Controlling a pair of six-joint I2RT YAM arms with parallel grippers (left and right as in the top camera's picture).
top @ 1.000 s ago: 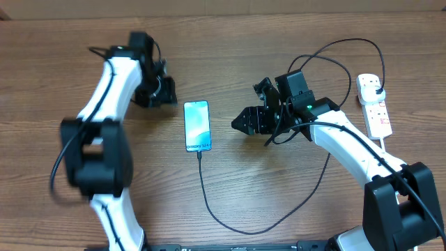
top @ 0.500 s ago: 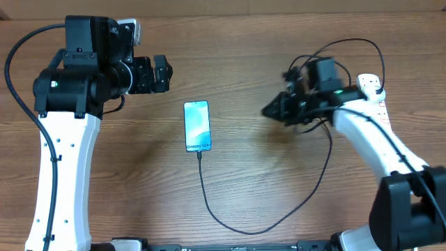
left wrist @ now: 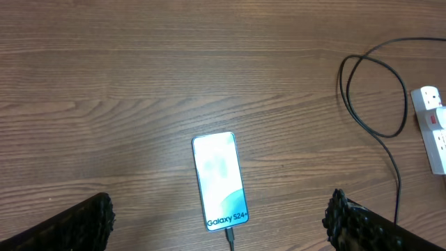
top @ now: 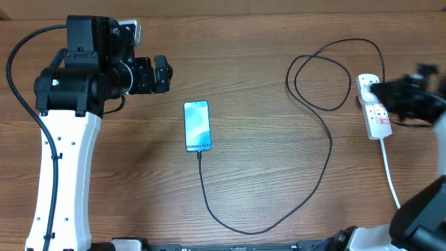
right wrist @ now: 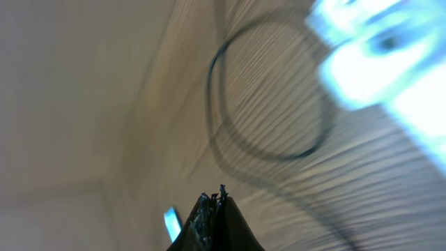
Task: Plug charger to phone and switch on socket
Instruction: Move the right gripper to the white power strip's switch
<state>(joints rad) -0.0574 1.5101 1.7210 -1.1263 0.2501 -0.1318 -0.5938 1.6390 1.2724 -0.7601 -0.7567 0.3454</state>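
While the phone (top: 197, 125) lies screen-up mid-table with the charger (top: 201, 174) tip at its near edge, the black cable loops away right to the white socket (top: 377, 115). The left gripper (top: 162, 74) hovers beyond the phone, fingers (left wrist: 83, 222) spread wide. The right gripper (right wrist: 214, 198), blurred, hangs over the socket, fingers pressed together.

This is looking like a robotics lab bench, since a white-and-black left arm (top: 59, 160) at eight o'clock and a right arm (top: 418, 213) at four are reaching over a wood-grain table (top: 251, 63) where only a phone (top: 197, 125), a black cable (top: 324, 160) and a power strip (top: 376, 115) at three o'clock are lying.
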